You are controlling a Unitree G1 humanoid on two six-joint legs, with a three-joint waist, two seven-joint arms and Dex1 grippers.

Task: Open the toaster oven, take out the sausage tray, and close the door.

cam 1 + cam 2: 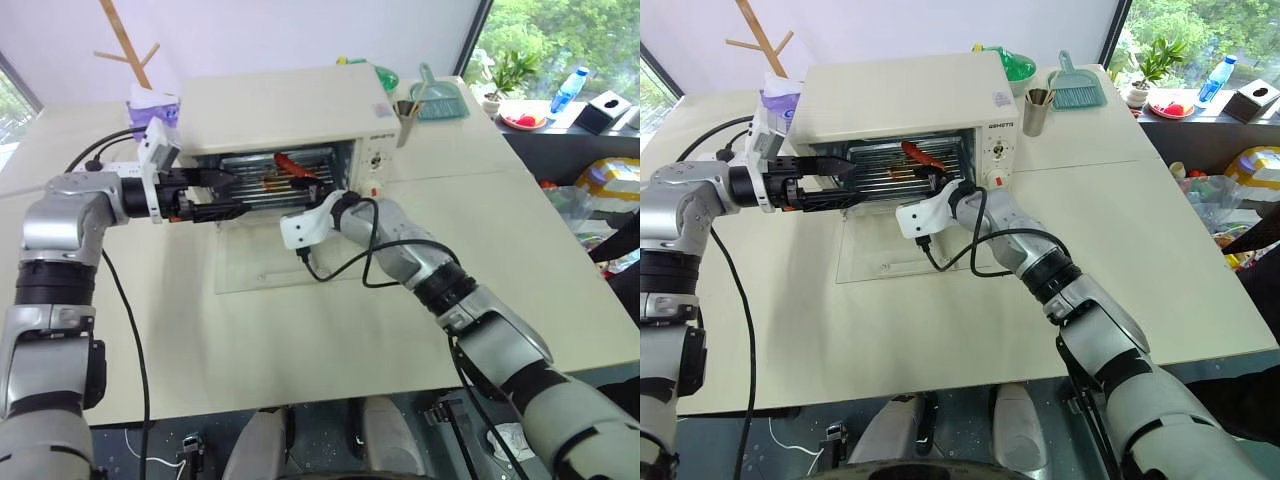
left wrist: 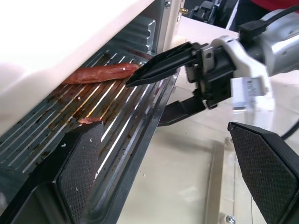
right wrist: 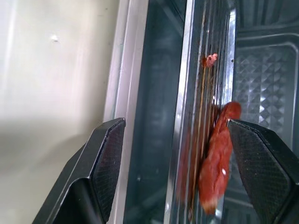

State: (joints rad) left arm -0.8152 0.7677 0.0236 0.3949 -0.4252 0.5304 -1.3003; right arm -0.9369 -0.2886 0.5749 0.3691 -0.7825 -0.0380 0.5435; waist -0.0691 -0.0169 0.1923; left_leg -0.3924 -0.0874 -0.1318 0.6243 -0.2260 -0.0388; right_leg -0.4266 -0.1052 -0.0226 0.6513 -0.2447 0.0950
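Both end effectors [image 1: 222, 193] [image 1: 312, 188] straddling sausage tray [image 2: 112, 126] rim

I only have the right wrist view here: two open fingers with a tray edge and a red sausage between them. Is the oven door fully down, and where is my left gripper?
Observer: Yes, the door lies flat on the table in front of the toaster oven.
Operator: And the left gripper?
Observer: The left gripper is open at the left end of the oven mouth, one finger over the sausage tray, one below its front edge.
Operator: Is my right gripper clamped on the tray?
Observer: Not yet. The right gripper stands open, straddling the tray's front edge near the sausage.
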